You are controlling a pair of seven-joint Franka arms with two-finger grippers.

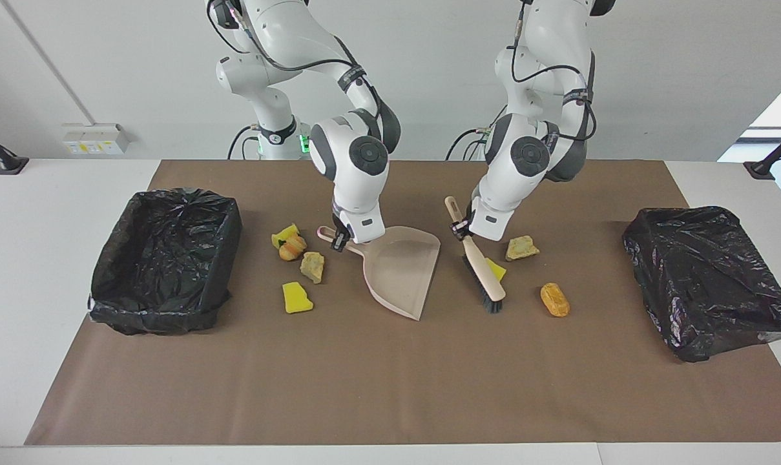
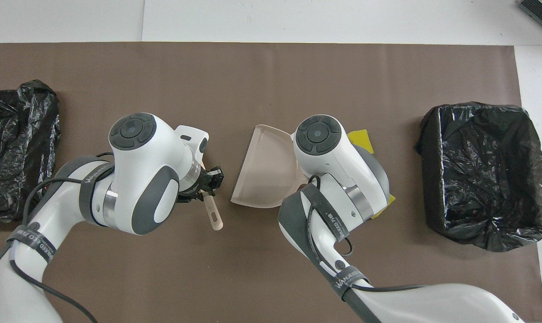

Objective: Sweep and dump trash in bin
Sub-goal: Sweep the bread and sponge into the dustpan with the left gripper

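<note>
The left gripper (image 1: pixel 460 227) pinched the brush (image 1: pixel 479 268) by its handle, a yellow scrap (image 1: pixel 495 268) touching the brush head. The right gripper (image 1: pixel 342 240) clamped the dustpan (image 1: pixel 400 271) handle; four scraps (image 1: pixel 298 258) lay beside it, toward the lined bin (image 1: pixel 164 258).

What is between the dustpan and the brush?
Nothing: only bare brown mat lies between the dustpan and the brush, seen in the facing view.
</note>
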